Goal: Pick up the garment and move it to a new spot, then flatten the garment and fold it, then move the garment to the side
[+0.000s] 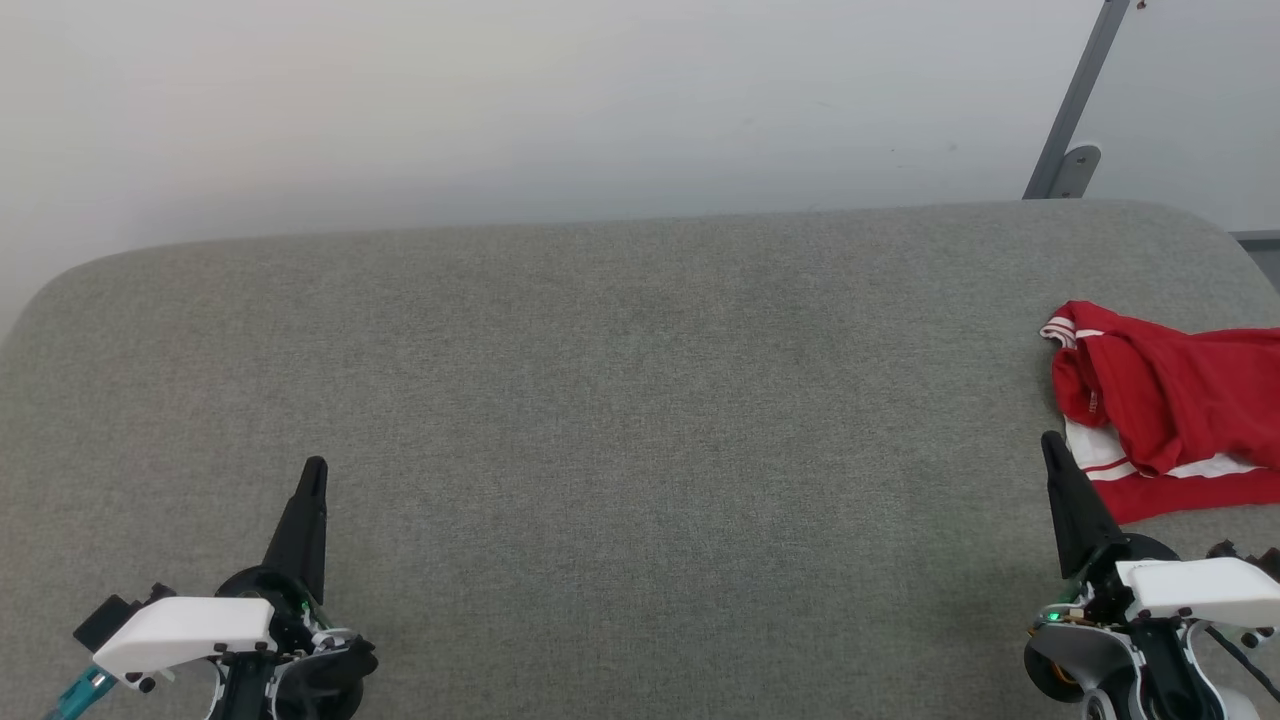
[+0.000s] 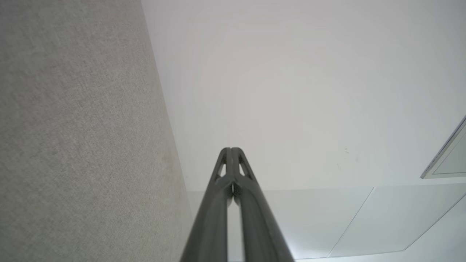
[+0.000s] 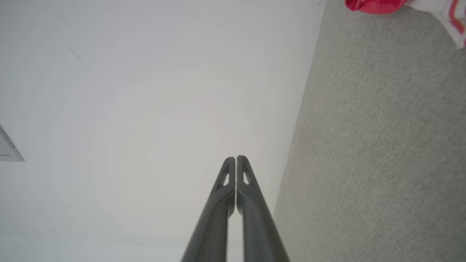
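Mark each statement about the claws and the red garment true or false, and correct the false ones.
1. The garment lies at the right edge of the grey surface. True.
2. The left claw grips the garment. False: it is shut on nothing, at the lower left of the head view, far from the garment.
3. The right claw has its fingers pressed together. True.
4. The garment is folded flat in the middle of the surface. False: it lies rumpled at the right, partly cut off by the edge of the head view.
5. The right claw is nearer the garment than the left claw is. True.
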Available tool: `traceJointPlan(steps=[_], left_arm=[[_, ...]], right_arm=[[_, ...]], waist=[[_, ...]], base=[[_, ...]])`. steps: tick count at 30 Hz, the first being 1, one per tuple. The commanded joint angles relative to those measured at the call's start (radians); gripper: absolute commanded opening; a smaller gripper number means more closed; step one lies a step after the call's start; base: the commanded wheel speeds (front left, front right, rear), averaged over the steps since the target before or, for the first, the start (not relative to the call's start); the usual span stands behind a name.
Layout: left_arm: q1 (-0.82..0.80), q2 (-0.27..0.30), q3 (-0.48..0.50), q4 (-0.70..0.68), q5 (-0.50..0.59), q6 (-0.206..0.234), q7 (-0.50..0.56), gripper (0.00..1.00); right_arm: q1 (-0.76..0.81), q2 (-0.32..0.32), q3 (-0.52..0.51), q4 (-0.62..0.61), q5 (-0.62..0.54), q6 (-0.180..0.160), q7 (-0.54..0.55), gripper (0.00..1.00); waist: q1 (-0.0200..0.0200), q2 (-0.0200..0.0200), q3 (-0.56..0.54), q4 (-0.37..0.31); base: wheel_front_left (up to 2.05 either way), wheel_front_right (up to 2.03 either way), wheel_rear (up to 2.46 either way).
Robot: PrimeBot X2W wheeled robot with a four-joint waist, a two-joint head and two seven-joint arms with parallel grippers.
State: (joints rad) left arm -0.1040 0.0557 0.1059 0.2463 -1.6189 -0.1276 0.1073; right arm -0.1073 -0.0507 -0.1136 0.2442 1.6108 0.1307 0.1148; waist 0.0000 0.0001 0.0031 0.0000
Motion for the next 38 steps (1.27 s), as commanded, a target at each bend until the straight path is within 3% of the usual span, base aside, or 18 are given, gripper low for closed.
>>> traceJointPlan(steps=[1, 38], left_arm=[[-0.011, -0.002, 0.005, 0.0, 0.002, -0.005, 0.007, 0.0], [-0.012, -0.004, 0.007, 0.0, 0.005, -0.005, 0.008, 0.0]], right_arm=[[-0.005, 0.001, -0.001, 0.002, 0.004, 0.0, 0.002, 0.0], [-0.005, 0.001, -0.001, 0.002, 0.004, 0.0, 0.002, 0.0]], waist=[[0.0, -0.0001, 0.0, 0.0], [0.0, -0.0001, 0.0, 0.0]], base=[[0.0, 0.0, 0.0], [0.0, 0.0, 0.0]])
